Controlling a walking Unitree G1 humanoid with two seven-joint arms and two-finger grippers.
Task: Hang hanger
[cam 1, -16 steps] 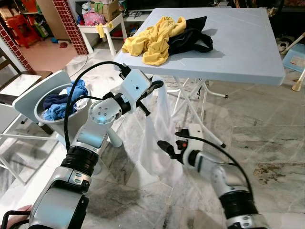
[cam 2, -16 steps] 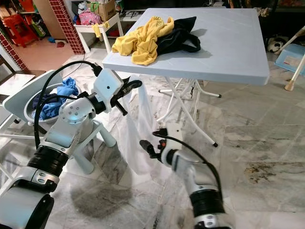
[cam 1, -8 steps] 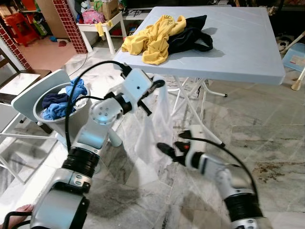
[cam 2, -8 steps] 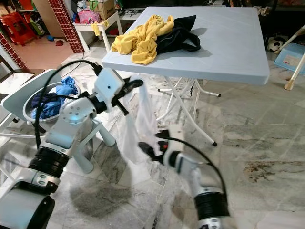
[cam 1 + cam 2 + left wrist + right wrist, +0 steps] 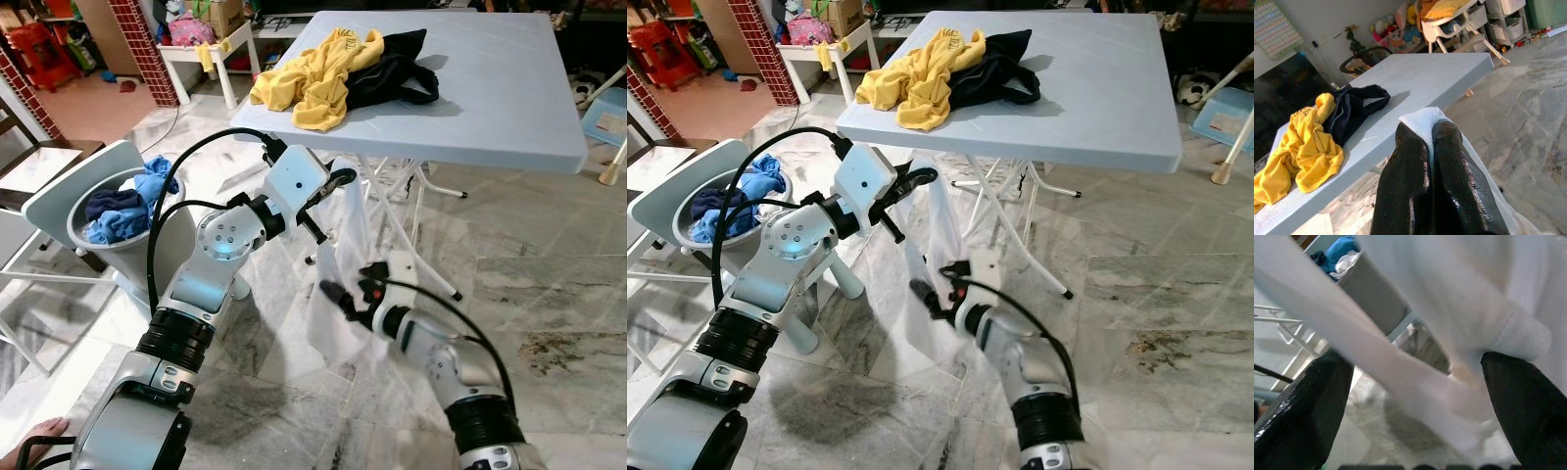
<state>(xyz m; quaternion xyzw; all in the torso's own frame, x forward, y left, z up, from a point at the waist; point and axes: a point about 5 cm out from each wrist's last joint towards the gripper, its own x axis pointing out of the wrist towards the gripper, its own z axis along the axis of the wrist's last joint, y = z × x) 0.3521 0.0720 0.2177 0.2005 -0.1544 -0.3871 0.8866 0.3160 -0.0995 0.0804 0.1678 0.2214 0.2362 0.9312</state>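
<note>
The left claw (image 5: 336, 180) is raised just below the near edge of the pale blue square plastic tabletop (image 5: 509, 88), its 2 black fingers (image 5: 1449, 166) pressed together on the top fold of a thin white translucent garment (image 5: 338, 294), which hangs from there toward the grey marble floor (image 5: 549, 294). No hanger can be made out in these views; the white garment is the thing in hand. The right claw (image 5: 351, 294) sits lower, level with the garment's middle, its 2 fingers (image 5: 1308, 406) spread wide apart with the blurred white cloth running between them; whether they touch it cannot be told. On the tabletop lie 2 crumpled garments, 1 yellow shirt (image 5: 313, 78) at the near left corner and 1 black garment (image 5: 392, 73) touching it on its right; the remainder of the surface is bare. Under the tabletop stand white folding metal legs (image 5: 411, 225), just behind the hanging cloth. To the robot's left, well apart from the garment, is 1 round grey basket (image 5: 118, 220) holding blue clothes (image 5: 137, 201), with the left arm partly in front of it. Open marble floor stretches to the right of the right arm.
</note>
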